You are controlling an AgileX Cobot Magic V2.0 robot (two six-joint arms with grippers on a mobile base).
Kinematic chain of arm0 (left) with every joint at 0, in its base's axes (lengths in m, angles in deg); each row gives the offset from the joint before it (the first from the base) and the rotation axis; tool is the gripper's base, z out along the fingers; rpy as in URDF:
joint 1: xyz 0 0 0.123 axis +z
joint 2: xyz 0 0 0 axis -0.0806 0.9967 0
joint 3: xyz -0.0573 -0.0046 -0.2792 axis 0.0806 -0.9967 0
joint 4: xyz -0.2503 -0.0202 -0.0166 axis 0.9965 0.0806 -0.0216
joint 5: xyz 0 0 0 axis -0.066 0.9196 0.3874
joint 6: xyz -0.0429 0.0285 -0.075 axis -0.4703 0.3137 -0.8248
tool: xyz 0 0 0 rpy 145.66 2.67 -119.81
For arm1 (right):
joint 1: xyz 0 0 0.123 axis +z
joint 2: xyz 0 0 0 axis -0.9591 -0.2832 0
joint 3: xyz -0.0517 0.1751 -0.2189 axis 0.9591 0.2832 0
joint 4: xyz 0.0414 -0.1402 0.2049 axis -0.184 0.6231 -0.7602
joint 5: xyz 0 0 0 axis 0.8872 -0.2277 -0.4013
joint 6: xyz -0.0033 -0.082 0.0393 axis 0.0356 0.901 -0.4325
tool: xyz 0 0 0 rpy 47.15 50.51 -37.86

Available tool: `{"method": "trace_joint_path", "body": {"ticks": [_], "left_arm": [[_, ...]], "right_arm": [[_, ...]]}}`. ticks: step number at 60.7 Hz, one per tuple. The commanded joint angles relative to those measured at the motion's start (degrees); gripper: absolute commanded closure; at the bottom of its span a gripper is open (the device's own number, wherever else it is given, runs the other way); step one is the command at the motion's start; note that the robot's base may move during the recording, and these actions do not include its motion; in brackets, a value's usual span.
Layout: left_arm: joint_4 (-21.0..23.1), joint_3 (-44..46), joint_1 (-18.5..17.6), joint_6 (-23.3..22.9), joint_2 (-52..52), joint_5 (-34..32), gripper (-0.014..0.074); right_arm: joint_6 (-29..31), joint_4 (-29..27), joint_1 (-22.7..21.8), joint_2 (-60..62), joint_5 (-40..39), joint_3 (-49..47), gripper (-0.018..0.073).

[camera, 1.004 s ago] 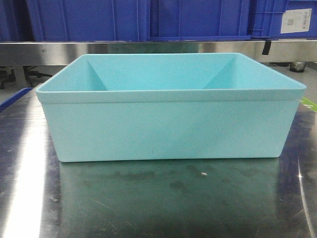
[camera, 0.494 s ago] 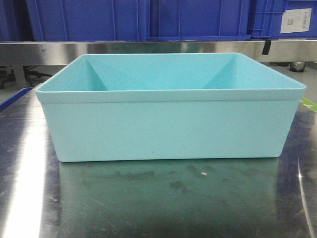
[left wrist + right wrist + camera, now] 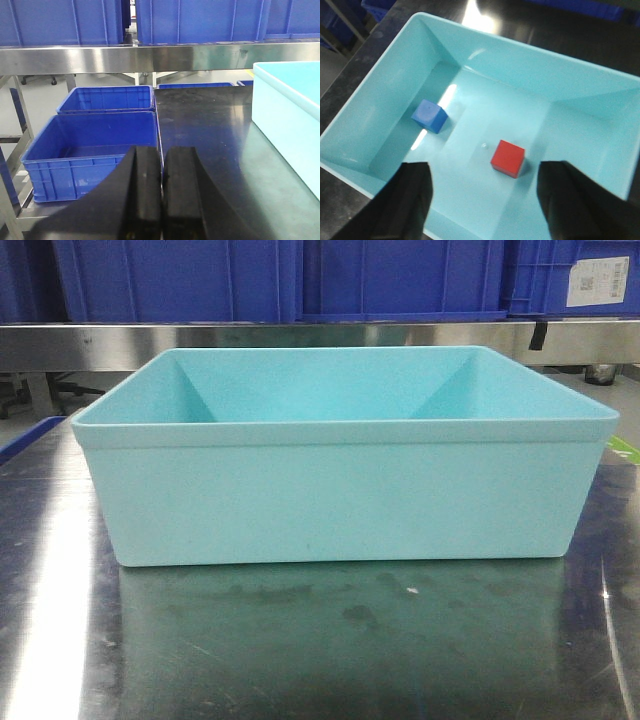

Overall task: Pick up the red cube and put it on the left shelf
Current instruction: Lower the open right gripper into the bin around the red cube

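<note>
Dull reflective steel tabletop (image 3: 300, 650) carries a pale turquoise tub (image 3: 340, 490). Behind it runs the left shelf (image 3: 100, 340), a brushed steel rail with dark-blue crates (image 3: 180, 280) on top, one with a white label (image 3: 597, 282).

On the tub floor sits the red cube (image 3: 508, 158), flat, seen only in the right wrist view; in the front view the tub wall hides it. Over the tub hangs the right gripper (image 3: 486, 172), jaws wide apart, gripping nothing. The cube lies just ahead of the gap between its fingers (image 3: 412, 200), a bit nearer one finger than the other, touching neither. A second block, a blue cube (image 3: 430, 116), is also on the tub floor, further ahead of the gripper and off toward the opposite finger, apart from the red cube. Tub walls slope up around both blocks, and dark tabletop shows past the rim.

Off beside the tub is the left gripper (image 3: 161, 200), near the table's edge, jaws pressed together with nothing between them. The tub's corner is ahead and to one side of it, apart from it. The shelf rail crosses ahead of and above the left gripper, with blue crates resting on it. Below the rail, ahead of this gripper and past the table edge, two open blue crates (image 3: 95, 145) stand one behind the other on a lower level. Grey floor (image 3: 100, 82) shows beyond.
</note>
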Motion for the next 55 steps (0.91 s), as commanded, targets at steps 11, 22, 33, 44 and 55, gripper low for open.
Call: {"method": "trace_joint_path", "body": {"ticks": [11, 22, 33, 44, 55], "left_arm": [[0.3, -1.3, 0.0, 0.0, -0.9, -5.0, 0.0495], [0.3, -1.3, 0.0, 0.0, -0.9, -5.0, 0.0495], [0.3, -1.3, 0.0, 0.0, -0.9, -5.0, 0.0495], [0.3, -1.3, 0.0, 0.0, -0.9, -5.0, 0.0495], [0.3, -1.3, 0.0, 0.0, -0.9, -5.0, 0.0495]], "right_arm": [[-1.5, -2.1, 3.8, -9.6, 6.1, -13.9, -0.0039], [-11.4, 5.1, 4.4, -17.5, 15.5, -20.7, -0.0039], [-18.7, 12.4, 4.4, -22.5, 21.2, -23.3, -0.0039], [-21.8, 12.3, 5.0, -24.9, 20.3, -23.3, -0.0035], [-22.8, 12.3, 5.5, -27.8, 18.9, -23.3, -0.0035]]}}
